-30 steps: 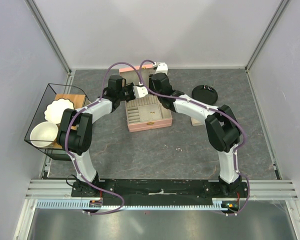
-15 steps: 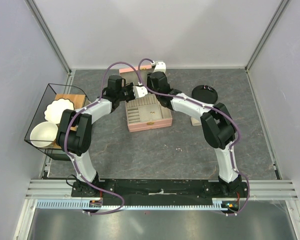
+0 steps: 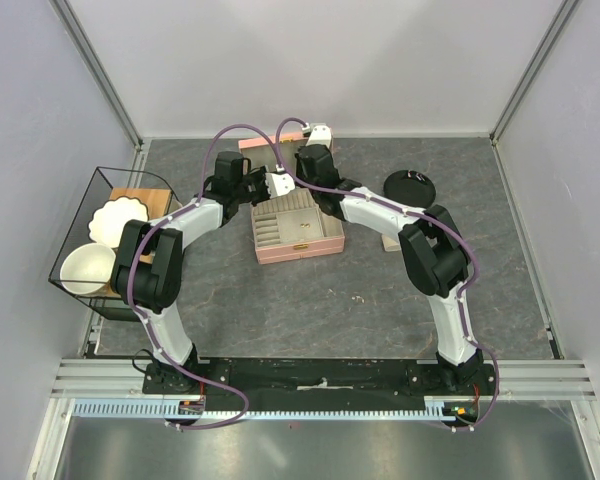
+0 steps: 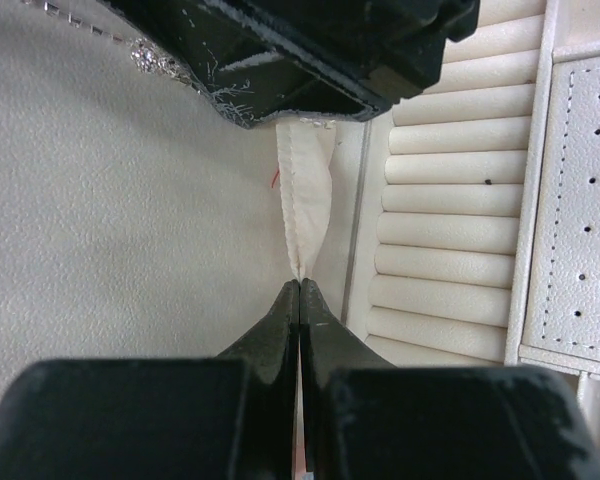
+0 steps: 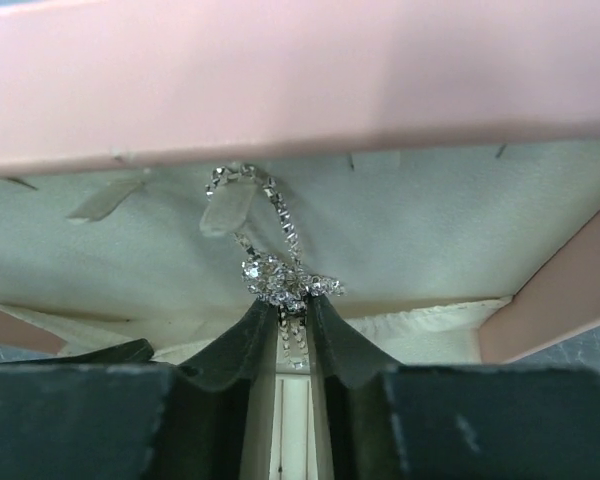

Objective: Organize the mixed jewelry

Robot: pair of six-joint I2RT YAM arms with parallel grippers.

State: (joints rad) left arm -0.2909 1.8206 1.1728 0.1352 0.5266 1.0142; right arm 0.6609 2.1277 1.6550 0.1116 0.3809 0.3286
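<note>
The pink box (image 3: 298, 245) lies open mid-table, its lid (image 5: 300, 80) standing up at the back. My right gripper (image 5: 292, 305) reaches up to the lid's pale lining and is shut on a sparkling silvery chain (image 5: 275, 275), which loops over a small cream tab (image 5: 225, 210). Short strands hang between the fingers. My left gripper (image 4: 299, 285) is shut on the tip of a cream fabric strip (image 4: 305, 195) beside the ring rolls (image 4: 450, 200). A bit of the chain (image 4: 150, 58) shows under the right gripper's black body. Another small piece (image 3: 303, 231) lies in the box tray.
A round black disc (image 3: 409, 187) lies at the back right, with a beige pad (image 3: 392, 243) half hidden under the right arm. A wire basket (image 3: 72, 228) at the left holds a white bowl (image 3: 87, 270) and a scalloped dish (image 3: 118, 220). A tiny piece (image 3: 358, 297) lies on the mat.
My right arm has edged a little left toward the lid, and its jaws have narrowed onto the chain. The left arm has stayed put, still pinching the strip.
</note>
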